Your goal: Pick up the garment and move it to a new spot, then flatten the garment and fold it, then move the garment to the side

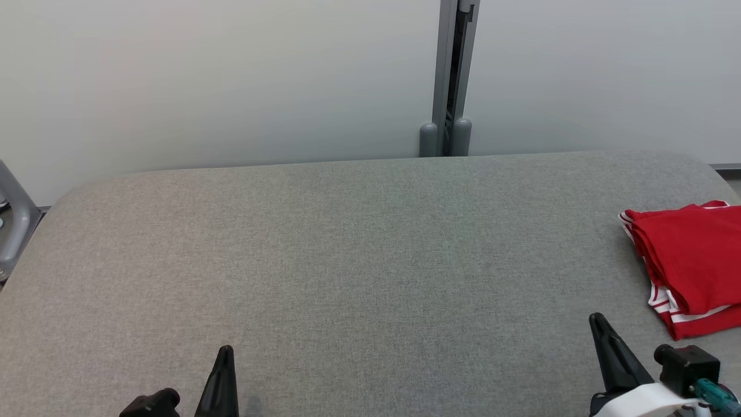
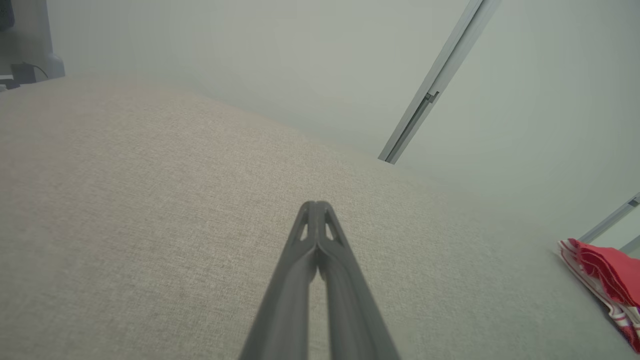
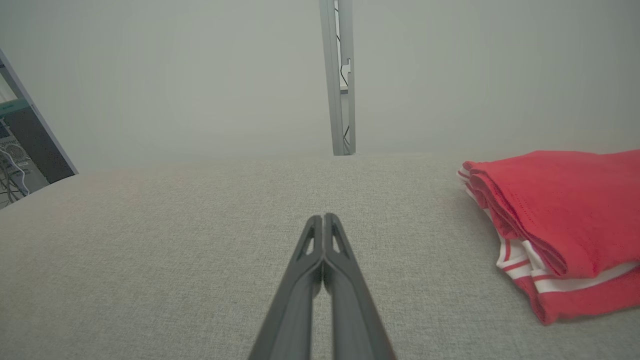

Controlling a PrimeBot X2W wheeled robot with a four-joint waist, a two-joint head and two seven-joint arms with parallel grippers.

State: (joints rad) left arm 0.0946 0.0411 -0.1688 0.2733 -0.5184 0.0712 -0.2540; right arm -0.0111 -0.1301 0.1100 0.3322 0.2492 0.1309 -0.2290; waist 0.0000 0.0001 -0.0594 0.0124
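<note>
so the left tool (image 1: 224, 352) and right tool (image 1: 597, 319) are being held clenched, empty; folded red jersey (image 1: 692, 260) is lying on the bench (image 1: 347, 260) nearby

The red garment (image 1: 692, 260) with white-striped trim lies folded into a compact layered stack at the right edge of the grey padded table (image 1: 347, 260).

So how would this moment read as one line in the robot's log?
garment: folded, right side of table | left gripper: shut, empty | right gripper: shut, empty | stage: garment set aside
</note>
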